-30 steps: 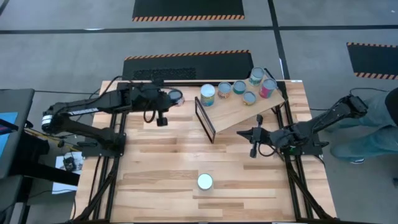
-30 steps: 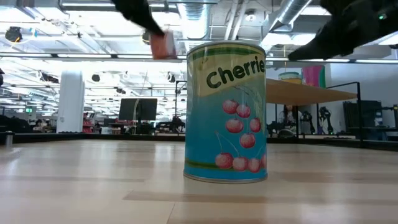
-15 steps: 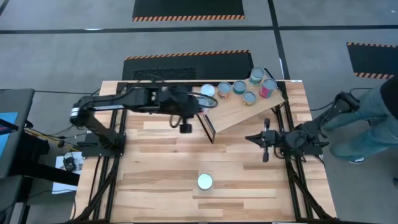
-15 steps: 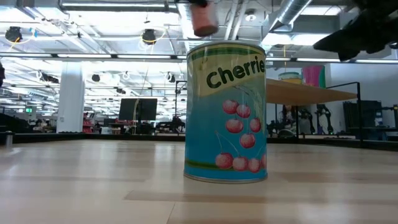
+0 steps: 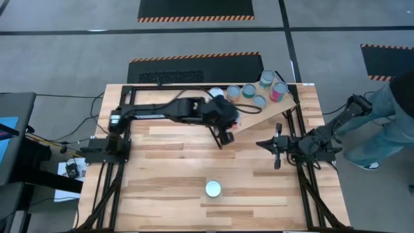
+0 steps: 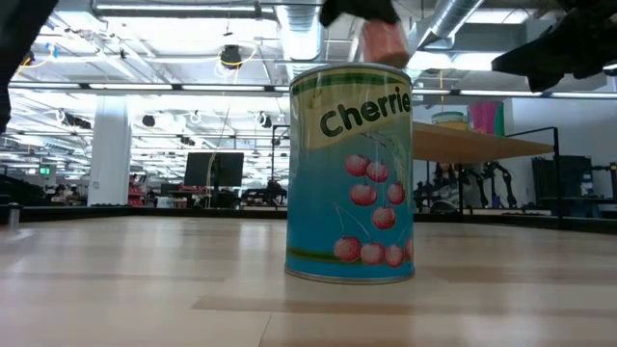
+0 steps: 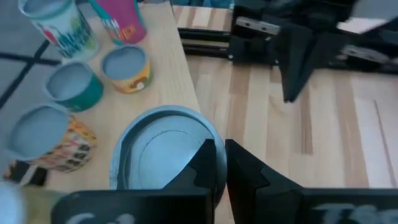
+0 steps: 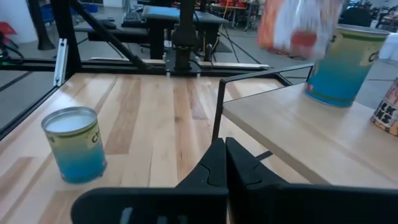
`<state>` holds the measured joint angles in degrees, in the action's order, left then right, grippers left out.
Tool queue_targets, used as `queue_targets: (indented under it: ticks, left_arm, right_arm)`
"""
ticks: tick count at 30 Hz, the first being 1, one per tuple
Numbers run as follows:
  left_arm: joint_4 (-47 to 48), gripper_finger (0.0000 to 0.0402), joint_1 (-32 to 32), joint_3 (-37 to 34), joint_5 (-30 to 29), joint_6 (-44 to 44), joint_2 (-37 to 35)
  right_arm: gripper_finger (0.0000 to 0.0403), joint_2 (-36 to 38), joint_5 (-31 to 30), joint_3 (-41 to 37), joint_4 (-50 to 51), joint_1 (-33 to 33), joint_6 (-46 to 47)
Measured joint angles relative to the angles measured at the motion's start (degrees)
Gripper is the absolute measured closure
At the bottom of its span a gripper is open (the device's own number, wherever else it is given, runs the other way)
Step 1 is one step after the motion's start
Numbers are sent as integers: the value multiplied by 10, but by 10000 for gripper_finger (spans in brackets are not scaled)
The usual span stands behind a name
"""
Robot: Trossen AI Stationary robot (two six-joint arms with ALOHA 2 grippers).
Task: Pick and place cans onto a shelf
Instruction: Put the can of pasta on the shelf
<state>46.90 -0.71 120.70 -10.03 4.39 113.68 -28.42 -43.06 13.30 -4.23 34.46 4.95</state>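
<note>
The slanted light plywood shelf [image 5: 259,115] on its thin black metal frame sits in the upper right of the high view and already carries most of the load. 5 small cylindrical tins stand along its upper edge: a pale-lidded one [image 5: 216,94] at the left end, an orange-labelled one [image 5: 233,92], a teal-labelled one [image 5: 248,90], a small yellow-labelled one [image 5: 260,101] and a pink-labelled one [image 5: 279,91], with a white-labelled tin [image 5: 267,79] just behind them at the shelf's top corner.

The left gripper [image 5: 228,123] hangs over the shelf's lower left end, closed on a pink-labelled can with a ridged silvery lid [image 7: 163,157]; this can has not yet touched down, so I judge its placing to be the step in hand.

1 tin is left on the pale plank worktop [image 5: 168,168]: a teal-and-blue cherry can with a white lid [image 5: 213,189], upright, low in the centre of the high view and well apart from the shelf.

The right gripper [image 5: 277,147] waits at the right of the worktop, fingers together and empty.

The tins have glossy paper labels and stamped metal lids; the shelf and worktop are bare matt wood.
</note>
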Motion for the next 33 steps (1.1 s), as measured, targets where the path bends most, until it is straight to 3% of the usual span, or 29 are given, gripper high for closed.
queue_targets:
  ticks: [10,15,33]
  left_arm:
    - [-9,399,-10,91,-113,59,112]
    - [-24,399,-23,113,-112,59,150]
    - [-70,398,-54,114,-85,48,173]
  right_arm:
    - [398,0,-4,0,-8,25,-11]
    - [398,0,-3,0,-9,47,-30]
    - [398,0,-4,0,-24,59,-51]
